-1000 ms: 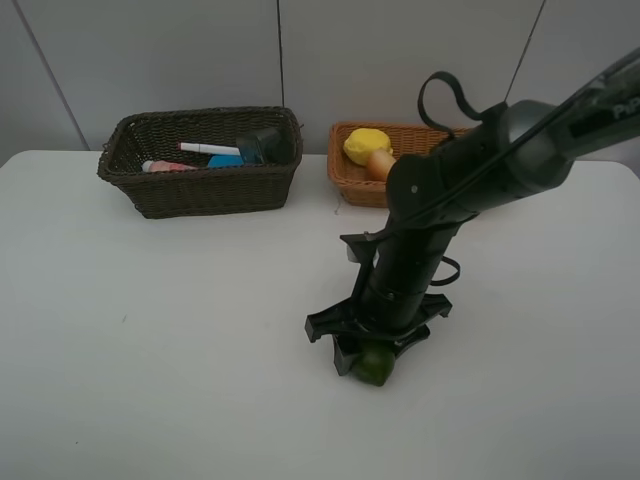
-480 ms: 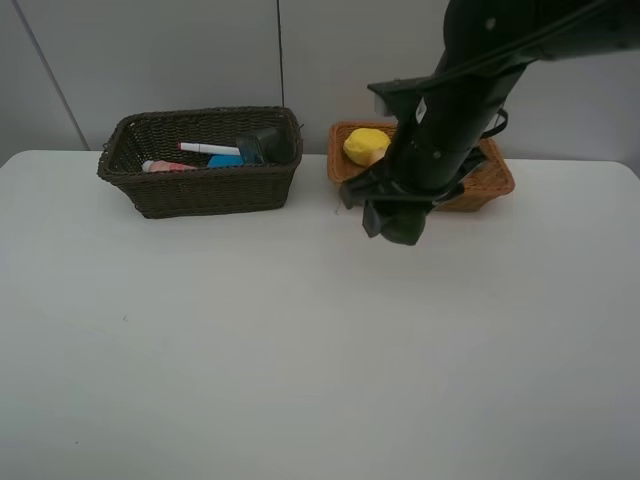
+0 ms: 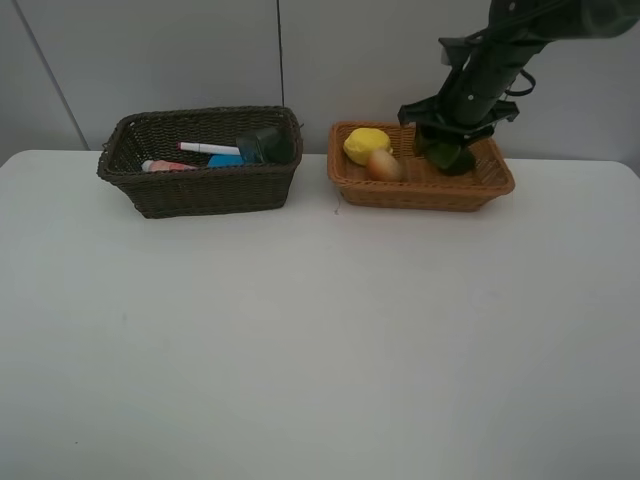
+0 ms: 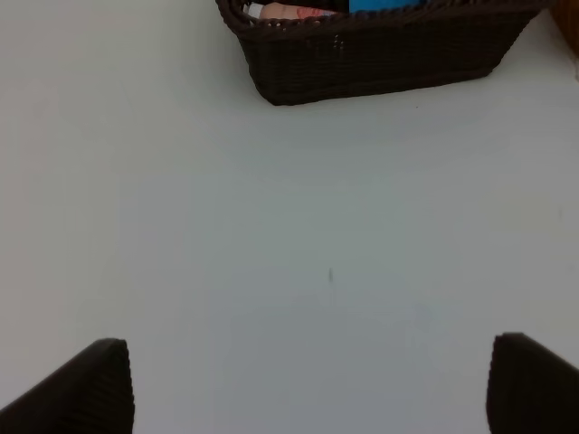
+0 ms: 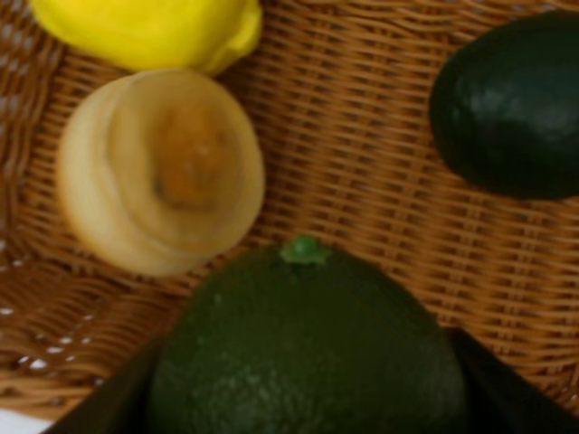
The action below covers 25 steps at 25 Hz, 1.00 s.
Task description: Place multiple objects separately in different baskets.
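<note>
A: The right gripper (image 5: 308, 398) is clamping a dark green fruit (image 5: 308, 348), a finger (image 5: 493, 384) showing on each side. It is hanging over the tan basket (image 5: 362, 181).

B: The high view is only showing a dark lump under that gripper (image 3: 447, 150).

A: The wrist view is also showing an avocado (image 5: 511, 104) lying in the basket beyond the fruit, apart from it, plus the onion (image 5: 163, 172) touching the lemon (image 5: 145, 32).

B: The left gripper (image 4: 312, 384) is standing wide over the bare table (image 4: 326, 244), out of the high view. Farther off is the dark basket (image 3: 200, 165) with the marker (image 3: 210, 149), pink bottle (image 3: 165, 166), something blue (image 3: 224, 161) and a grey bottle (image 3: 262, 144).
</note>
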{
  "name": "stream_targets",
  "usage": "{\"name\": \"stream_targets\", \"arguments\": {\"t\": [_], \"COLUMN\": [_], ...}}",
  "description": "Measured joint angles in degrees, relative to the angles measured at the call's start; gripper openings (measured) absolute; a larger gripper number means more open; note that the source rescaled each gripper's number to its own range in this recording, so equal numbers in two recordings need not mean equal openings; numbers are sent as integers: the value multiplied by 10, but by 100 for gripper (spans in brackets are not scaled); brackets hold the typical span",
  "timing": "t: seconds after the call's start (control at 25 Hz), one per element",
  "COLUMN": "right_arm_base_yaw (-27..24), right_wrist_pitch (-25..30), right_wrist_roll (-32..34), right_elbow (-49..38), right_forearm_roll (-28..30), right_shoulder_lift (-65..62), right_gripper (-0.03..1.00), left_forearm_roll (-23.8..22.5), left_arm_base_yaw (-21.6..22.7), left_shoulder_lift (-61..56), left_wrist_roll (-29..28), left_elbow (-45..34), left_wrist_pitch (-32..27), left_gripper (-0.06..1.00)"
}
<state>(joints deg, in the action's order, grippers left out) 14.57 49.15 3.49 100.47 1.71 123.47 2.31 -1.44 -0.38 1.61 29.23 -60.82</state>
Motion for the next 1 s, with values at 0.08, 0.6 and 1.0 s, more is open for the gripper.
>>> {"name": "stream_targets", "arguments": {"t": [0.08, 0.6, 1.0], "right_arm_base_yaw": [-2, -31, -115], "right_wrist_pitch": [1, 33, -3], "right_wrist_roll": [0, 100, 144], "right_elbow": [5, -18, -276], "right_forearm_roll": [4, 160, 176], "right_shoulder_lift": [6, -71, -335], "right_gripper": [79, 100, 100], "left_forearm_roll": [0, 0, 0], "left_arm_base_yaw": [0, 0, 0], "left_shoulder_lift": [0, 0, 0], "left_wrist_roll": [0, 0, 0], "left_elbow": [0, 0, 0], "left_wrist_pitch": [0, 0, 0], "left_gripper": [100, 100, 100]}}
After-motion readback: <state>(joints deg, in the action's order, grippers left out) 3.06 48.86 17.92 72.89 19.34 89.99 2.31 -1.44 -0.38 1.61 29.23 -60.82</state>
